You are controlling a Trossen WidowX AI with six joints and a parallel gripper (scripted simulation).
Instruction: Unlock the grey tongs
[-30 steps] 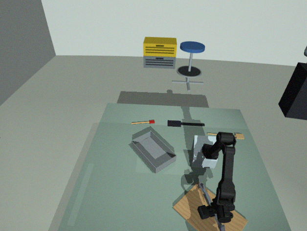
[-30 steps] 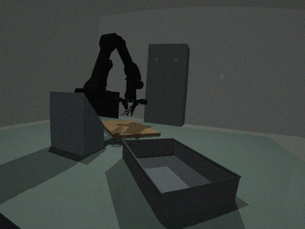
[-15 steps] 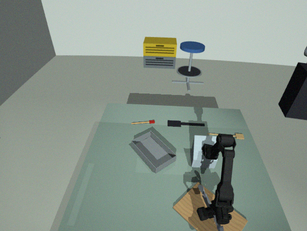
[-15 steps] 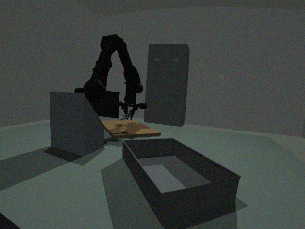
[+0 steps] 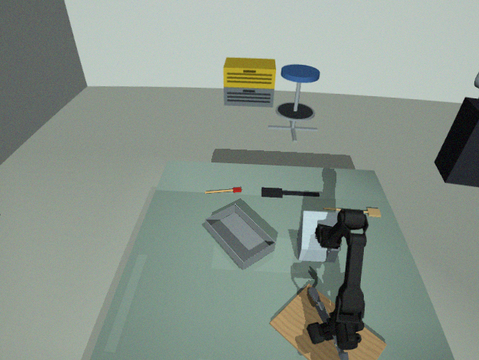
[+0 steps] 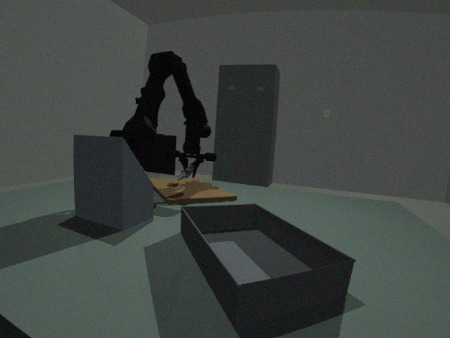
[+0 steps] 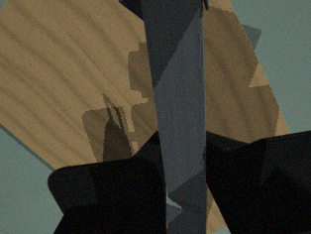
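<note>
The grey tongs (image 5: pixel 318 305) (image 6: pixel 186 171) (image 7: pixel 180 94) are between the fingers of my gripper (image 5: pixel 332 333) (image 6: pixel 188 169) (image 7: pixel 173 133), which is shut on them. In the wrist view both black fingers lie against the tongs' sides. The tongs are over the wooden board (image 5: pixel 286 317) (image 6: pixel 218 198) (image 7: pixel 45 59), close above it, and look tilted in the exterior view. Whether they touch the board, and how far their arms stand apart, I cannot tell. The grey roasting tin (image 5: pixel 222 247) (image 6: pixel 291 308) stands apart from the board with nothing visible in it.
A pale block with a sloping face (image 5: pixel 313 236) (image 6: pixel 98 174) stands beside the arm, between the board and the far edge. A red-tipped stick (image 5: pixel 236 189), a black spatula (image 5: pixel 271 192) and a wooden spatula (image 5: pixel 374 212) lie toward the far edge.
</note>
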